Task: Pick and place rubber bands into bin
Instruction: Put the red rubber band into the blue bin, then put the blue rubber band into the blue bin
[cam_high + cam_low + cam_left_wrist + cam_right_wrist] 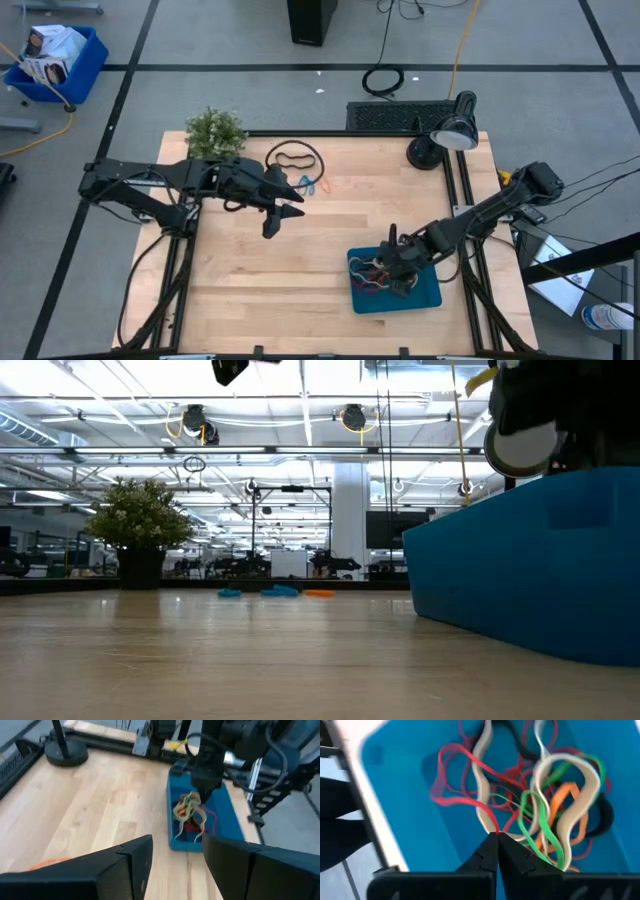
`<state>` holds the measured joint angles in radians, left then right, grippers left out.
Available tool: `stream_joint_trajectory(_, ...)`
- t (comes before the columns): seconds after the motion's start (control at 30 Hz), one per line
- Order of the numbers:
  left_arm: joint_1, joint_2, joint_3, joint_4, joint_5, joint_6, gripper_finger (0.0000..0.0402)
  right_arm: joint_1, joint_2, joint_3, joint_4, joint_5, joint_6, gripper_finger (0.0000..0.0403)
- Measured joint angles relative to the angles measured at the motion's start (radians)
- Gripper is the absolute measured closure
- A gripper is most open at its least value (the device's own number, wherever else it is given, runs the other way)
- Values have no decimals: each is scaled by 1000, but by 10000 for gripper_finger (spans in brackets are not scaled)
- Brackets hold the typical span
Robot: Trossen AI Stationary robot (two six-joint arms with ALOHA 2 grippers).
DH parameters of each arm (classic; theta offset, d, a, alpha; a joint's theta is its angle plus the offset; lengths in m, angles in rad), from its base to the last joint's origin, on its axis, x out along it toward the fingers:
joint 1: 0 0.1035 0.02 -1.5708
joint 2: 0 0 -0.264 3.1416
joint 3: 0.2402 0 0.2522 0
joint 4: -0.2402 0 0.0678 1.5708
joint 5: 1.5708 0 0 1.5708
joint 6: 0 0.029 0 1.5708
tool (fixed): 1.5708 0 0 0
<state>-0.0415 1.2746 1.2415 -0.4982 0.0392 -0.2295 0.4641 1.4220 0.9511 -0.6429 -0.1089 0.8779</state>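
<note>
The teal bin [428, 295] lies at the table's near right and shows large in the low view [530, 575]. A tangle of red, tan, green and orange rubber bands [555, 805] lies in it. My right gripper [400, 262] stands over the bin, pointing steeply down, shut on a band from that tangle [189, 809]. My left gripper [284, 214] hovers open over the table's middle left, holding nothing. More bands lie on the table at the far side: a large black loop [295, 155] and small blue and orange ones [316, 184]. My right gripper pinches a red band [490, 826] between its two fingertips. The fingers come from above, slanting down into the bin. The pinched strands run from the tips into the tangle, which rests on the bin's floor [405, 820].
A potted plant [215, 131] stands at the far left corner and a black desk lamp [447, 136] at the far right. Bare wood lies between the two grippers [330, 235]. A deeper blue crate [55, 60] stands on the floor beyond the table.
</note>
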Motion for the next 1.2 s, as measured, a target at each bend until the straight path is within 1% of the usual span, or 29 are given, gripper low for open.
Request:
stream_joint_trajectory(0.13, 2, 20, 0, -8, -5, 0, 224, 0, 14, -18, 1, 0, 45, 397)
stream_joint_trajectory(0.23, 4, 26, -2, -41, -7, 0, 224, 0, 15, -19, 2, 0, 43, 388)
stream_joint_trajectory(0.37, 5, 43, -1, -45, -18, -1, 224, 1, 15, -19, 4, 1, 22, 368)
stream_joint_trajectory(0.47, 5, 48, -1, -46, -20, -1, 224, 1, 15, -19, 4, 1, 19, 343)
stream_joint_trajectory(0.67, 8, 54, -1, -51, -23, -1, 224, 1, 13, -19, 5, 0, 17, 278)
stream_joint_trajectory(0.83, 9, 55, -1, -53, -29, -1, 224, -3, -58, -21, 27, 8, 16, 247)
stream_joint_trajectory(0.97, 10, 55, -1, -57, -96, -19, 224, -23, -172, -21, 86, 67, 6, 238)
stream_joint_trajectory(1.07, 14, 70, -1, -61, -156, -51, 224, -34, -256, -21, 165, 158, -45, 237)
stream_joint_trajectory(1.2, 42, 99, 1, -101, -171, -150, 224, -45, -345, -21, 289, 275, -137, 239)
